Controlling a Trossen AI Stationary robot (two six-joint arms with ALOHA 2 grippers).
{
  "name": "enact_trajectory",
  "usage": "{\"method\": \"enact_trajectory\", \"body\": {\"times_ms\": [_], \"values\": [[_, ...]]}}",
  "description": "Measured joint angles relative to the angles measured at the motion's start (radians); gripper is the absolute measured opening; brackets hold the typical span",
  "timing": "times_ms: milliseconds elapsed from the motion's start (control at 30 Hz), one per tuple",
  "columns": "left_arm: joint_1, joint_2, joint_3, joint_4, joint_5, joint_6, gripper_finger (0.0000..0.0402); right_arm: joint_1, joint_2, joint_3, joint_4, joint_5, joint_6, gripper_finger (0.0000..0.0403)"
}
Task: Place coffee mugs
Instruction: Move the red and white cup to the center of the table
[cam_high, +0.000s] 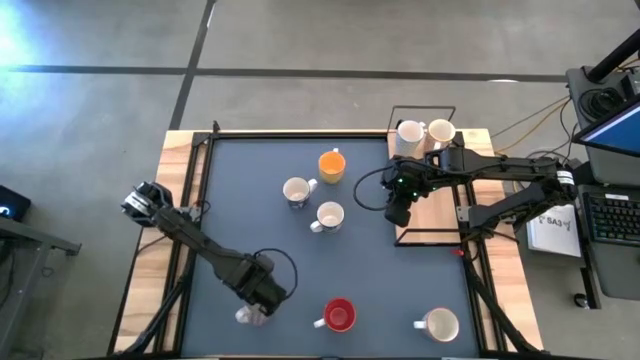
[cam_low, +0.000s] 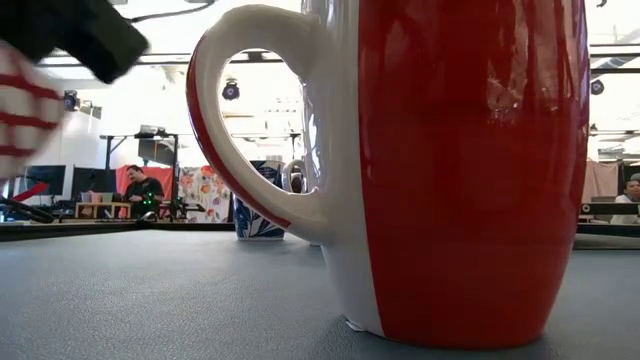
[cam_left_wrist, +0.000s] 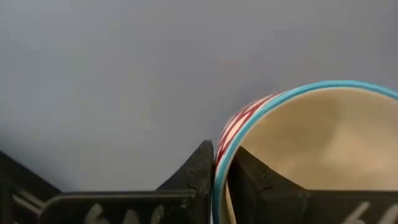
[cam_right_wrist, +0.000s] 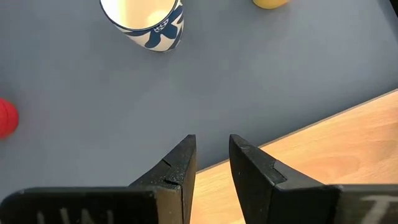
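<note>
The left gripper (cam_left_wrist: 221, 171) pinches the rim of a red-striped, blue-rimmed ceramic mug (cam_left_wrist: 311, 143) at the grey mat's (cam_high: 240, 190) near edge, beside a round red mug (cam_high: 339, 315), while the right gripper (cam_right_wrist: 211, 163) hangs empty, fingers slightly apart, by the mat's far-right edge

the table (cam_high: 190, 180) has a wooden edge and a grey mat (cam_high: 250, 170). on the mat stand an orange mug (cam_high: 332, 166), two white mugs (cam_high: 297, 190) (cam_high: 329, 216), a red mug (cam_high: 339, 315) and another white mug (cam_high: 440, 324) near the front.
</note>
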Motion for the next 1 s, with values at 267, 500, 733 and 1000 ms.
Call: {"method": "enact_trajectory", "body": {"times_ms": [267, 500, 733, 1000], "values": [[0.114, -0.005, 0.017, 0.006, -0.208, 0.157, 0.0015, 0.000, 0.000, 0.000, 0.001, 0.000, 0.021, 0.0090], [0.235, -0.024, 0.030, 0.006, -0.268, 0.325, 0.0009, 0.000, 0.000, 0.000, 0.001, 0.000, 0.025, 0.0091], [0.379, -0.019, 0.029, 0.029, -0.324, 0.491, 0.0009, 0.000, 0.000, 0.000, 0.003, 0.000, 0.044, 0.0090], [0.478, -0.018, 0.029, 0.105, -0.339, 0.618, 0.0010, 0.000, 0.000, 0.000, 0.006, 0.000, 0.096, 0.0093]]}}
